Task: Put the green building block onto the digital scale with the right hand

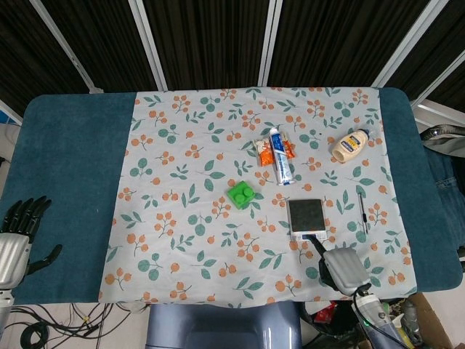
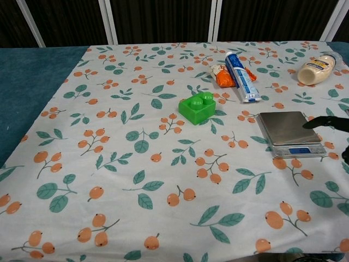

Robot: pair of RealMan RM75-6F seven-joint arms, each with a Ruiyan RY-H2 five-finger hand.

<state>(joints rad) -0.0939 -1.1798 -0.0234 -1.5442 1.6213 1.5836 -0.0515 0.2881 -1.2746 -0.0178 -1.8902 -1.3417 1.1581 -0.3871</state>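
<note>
Floral tablecloth (image 1: 189,240), green building block (image 1: 240,195) at ten o'clock from digital scale (image 1: 306,218), right hand (image 1: 341,267) empty, fingers apart, left hand (image 1: 16,243) spread, empty.

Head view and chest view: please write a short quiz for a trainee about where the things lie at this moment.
1. True or false: the green building block lies on the digital scale.
2. Which hand is nearer the scale? A) left hand B) right hand
3. Fill in: the toothpaste tube lies partly over an ____ packet.

Key:
1. False; it sits on the floral cloth, apart from the scale.
2. B
3. orange
</note>
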